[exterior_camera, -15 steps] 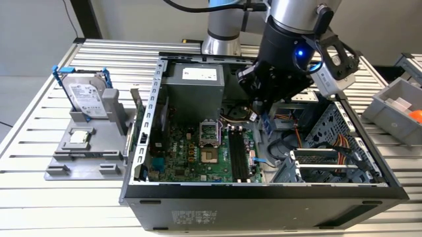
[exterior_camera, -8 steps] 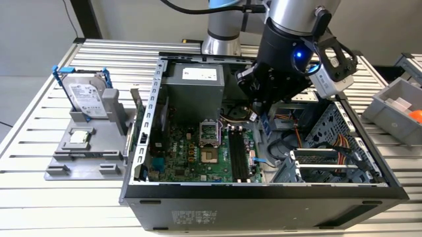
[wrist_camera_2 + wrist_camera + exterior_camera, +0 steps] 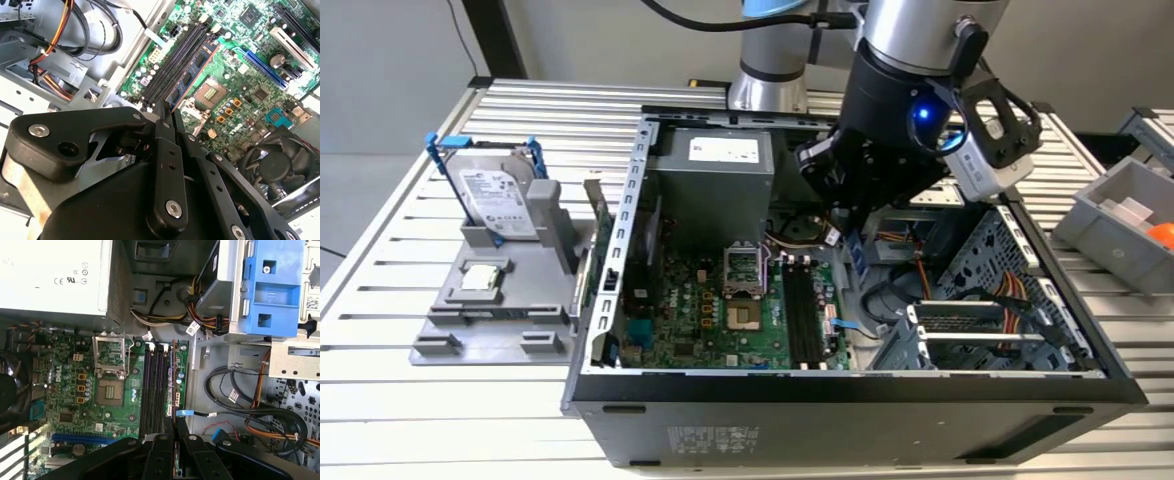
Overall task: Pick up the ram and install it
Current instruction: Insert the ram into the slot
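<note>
The ram [image 3: 194, 74] is a thin blue circuit-board stick with black chips, held on edge at one end by my gripper [image 3: 167, 111], which is shut on it. In the first wrist view the ram [image 3: 171, 385] shows edge-on as a thin line running from my gripper [image 3: 173, 432] beside the long black slots [image 3: 152, 390] of the green motherboard [image 3: 65, 390]. In the exterior view my gripper [image 3: 854, 232] hangs inside the open computer case [image 3: 854, 395], with the blue ram [image 3: 858, 252] below it, to the right of the slots [image 3: 807, 320].
The power supply [image 3: 714, 180] stands at the case's back. Cable bundles [image 3: 250, 400] and a blue drive bracket [image 3: 270, 290] lie beside the slots. A fan [image 3: 280, 165] sits near the empty processor socket [image 3: 110, 390]. Outside, a grey holder [image 3: 494, 310] carries a hard drive [image 3: 494, 195].
</note>
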Controlling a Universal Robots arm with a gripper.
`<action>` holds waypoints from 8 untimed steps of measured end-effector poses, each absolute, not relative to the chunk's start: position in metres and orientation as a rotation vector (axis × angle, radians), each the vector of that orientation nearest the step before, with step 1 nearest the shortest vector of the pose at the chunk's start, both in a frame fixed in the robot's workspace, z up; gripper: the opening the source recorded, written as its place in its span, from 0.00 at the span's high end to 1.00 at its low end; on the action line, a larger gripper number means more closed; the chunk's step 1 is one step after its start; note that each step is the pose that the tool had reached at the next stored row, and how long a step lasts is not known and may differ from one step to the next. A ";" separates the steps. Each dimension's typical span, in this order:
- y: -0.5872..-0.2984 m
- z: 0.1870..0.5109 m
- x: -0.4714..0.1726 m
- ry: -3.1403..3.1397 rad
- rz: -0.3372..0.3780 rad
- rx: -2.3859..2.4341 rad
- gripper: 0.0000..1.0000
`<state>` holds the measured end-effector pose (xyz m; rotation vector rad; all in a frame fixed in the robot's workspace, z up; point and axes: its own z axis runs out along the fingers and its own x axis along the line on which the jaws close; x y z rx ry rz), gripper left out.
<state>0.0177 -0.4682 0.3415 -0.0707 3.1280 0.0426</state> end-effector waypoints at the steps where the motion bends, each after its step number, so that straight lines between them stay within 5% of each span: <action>1: -0.468 0.341 0.018 3.128 0.043 -0.070 1.00; 8: -0.468 0.336 0.018 3.134 0.043 -0.020 1.00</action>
